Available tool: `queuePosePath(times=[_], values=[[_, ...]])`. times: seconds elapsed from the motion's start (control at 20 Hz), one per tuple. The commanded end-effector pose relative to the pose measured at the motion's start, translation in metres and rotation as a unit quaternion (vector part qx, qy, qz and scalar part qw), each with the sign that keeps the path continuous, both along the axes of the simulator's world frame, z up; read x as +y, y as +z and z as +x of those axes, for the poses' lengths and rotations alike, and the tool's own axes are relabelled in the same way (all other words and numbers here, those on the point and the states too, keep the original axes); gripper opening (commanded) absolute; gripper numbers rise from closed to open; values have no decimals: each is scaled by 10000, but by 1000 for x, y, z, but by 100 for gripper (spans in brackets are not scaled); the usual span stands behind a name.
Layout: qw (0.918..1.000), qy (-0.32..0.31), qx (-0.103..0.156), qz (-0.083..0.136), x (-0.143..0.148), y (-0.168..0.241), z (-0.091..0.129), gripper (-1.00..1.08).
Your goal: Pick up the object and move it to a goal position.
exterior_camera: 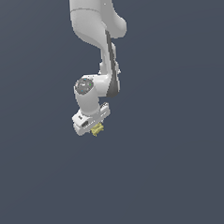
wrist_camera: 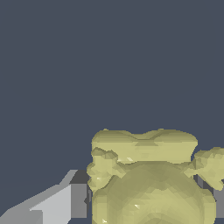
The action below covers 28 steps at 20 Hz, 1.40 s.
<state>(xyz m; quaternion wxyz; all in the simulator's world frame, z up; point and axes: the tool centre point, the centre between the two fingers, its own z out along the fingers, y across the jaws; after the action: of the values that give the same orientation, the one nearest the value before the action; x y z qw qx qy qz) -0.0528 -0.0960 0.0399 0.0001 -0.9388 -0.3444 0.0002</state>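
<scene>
I am gripping the small olive-yellow lumpy object between the fingers of my white gripper; it is sitting directly under my palm, filling the lower middle and right of the wrist view, its wider span running across my fingers.
</scene>
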Motion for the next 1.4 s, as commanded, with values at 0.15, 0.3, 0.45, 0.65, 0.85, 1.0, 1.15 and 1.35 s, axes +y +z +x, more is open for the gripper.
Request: queuePosePath(times=[0.15,0.3,0.45,0.65,0.85,1.0,1.15,1.35], values=[[10000,2,-2,0,0,-1,0,-100],[10000,2,-2,0,0,-1,0,-100],[10000,1,-9,-2,0,0,1,-100],[10000,1,-9,-2,0,4,0,-100],[10000,1,-9,-2,1,15,-3,-100],[10000,2,-8,-4,2,28,-6,-100],[10000,2,-8,-4,3,46,-10,-100],[10000,3,-7,-6,6,76,-17,-100]])
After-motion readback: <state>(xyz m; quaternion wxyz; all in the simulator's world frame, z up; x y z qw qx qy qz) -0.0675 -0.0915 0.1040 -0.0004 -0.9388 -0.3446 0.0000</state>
